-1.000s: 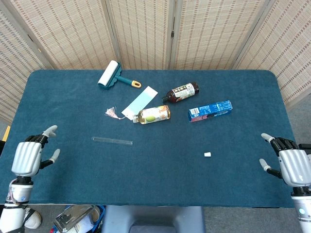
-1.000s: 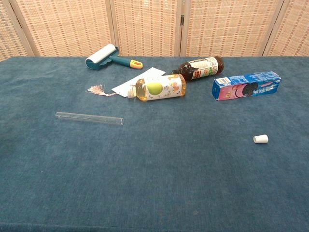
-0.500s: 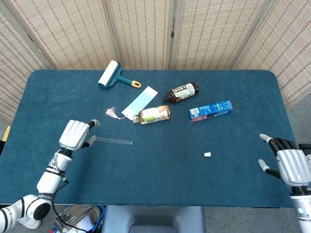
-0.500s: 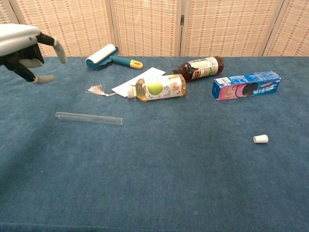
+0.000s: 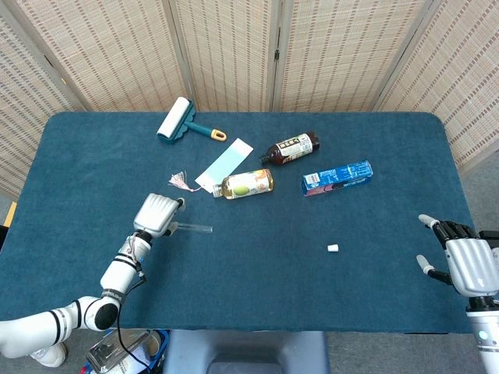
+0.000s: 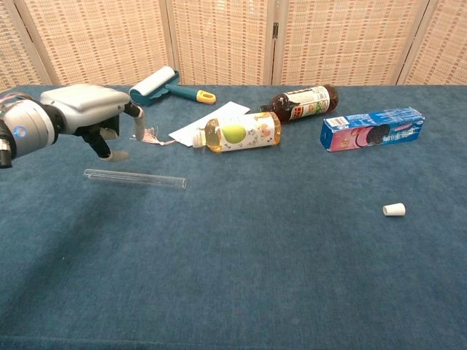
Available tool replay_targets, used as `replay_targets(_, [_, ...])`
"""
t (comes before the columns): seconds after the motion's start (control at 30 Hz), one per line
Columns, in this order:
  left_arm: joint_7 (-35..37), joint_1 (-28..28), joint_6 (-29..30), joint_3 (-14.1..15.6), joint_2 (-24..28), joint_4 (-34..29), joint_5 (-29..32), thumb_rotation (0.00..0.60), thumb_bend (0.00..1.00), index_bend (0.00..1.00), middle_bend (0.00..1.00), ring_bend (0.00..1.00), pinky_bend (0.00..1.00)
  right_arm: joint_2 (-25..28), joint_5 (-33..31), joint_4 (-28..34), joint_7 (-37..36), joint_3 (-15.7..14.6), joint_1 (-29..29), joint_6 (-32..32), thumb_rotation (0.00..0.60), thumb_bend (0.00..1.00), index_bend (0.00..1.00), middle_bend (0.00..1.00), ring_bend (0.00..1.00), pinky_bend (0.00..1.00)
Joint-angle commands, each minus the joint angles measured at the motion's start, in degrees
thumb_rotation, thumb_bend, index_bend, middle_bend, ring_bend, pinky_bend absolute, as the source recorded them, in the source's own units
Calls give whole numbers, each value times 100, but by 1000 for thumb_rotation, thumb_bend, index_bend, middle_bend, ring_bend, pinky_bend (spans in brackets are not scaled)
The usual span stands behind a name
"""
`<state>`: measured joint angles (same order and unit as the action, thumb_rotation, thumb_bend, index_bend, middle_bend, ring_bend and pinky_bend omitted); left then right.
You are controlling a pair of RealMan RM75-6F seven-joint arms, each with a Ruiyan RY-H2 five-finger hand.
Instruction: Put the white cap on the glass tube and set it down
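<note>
The clear glass tube (image 6: 135, 179) (image 5: 195, 228) lies flat on the blue table cloth, left of centre. My left hand (image 6: 91, 113) (image 5: 158, 213) hovers palm down just above the tube's left end, its fingers spread and holding nothing. The small white cap (image 6: 394, 210) (image 5: 333, 248) lies on its side far to the right. At the table's right front corner my right hand (image 5: 466, 263) stays open and empty; the chest view does not show it.
Behind the tube lie a tasselled bookmark (image 5: 224, 164), a yellow juice bottle (image 6: 237, 133), a dark bottle (image 6: 300, 102), a blue cookie box (image 6: 372, 128) and a lint roller (image 6: 162, 85). Woven screens (image 5: 249, 47) stand behind the table.
My left hand has swept from the table's left front edge to the right and forward, arriving over the tube's left end. The right hand, tube and cap stayed put.
</note>
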<state>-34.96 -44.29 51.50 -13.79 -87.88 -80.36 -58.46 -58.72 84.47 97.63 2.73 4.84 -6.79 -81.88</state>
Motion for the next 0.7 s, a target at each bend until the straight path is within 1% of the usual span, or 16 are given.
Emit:
replay_targets(0.03, [-101, -130, -94, 64, -170, 184, 213, 600, 295, 418, 1000, 1000, 1000, 0, -12, -28, -25, 5, -14, 21, 600, 262, 190, 314, 258, 265])
replay_targets(0.2, [-204, -271, -142, 133, -357, 389, 443, 600, 295, 443, 1000, 1000, 1000, 5, -52, -85, -76, 12, -41, 82, 600, 262, 190, 314, 257, 265])
replay_targets(0.5, [-330, -432, -177, 262, -531, 461, 769, 600, 295, 449, 1000, 1000, 1000, 0, -78, -160, -156, 1, -49, 119, 600, 262, 190, 314, 258, 265])
replay_targets(0.7, [-420, -526, -159, 325, -657, 621, 945, 600, 295, 454, 1000, 1000, 1000, 17, -80, -161, -178, -7, -23, 82, 600, 262, 190, 314, 258, 265])
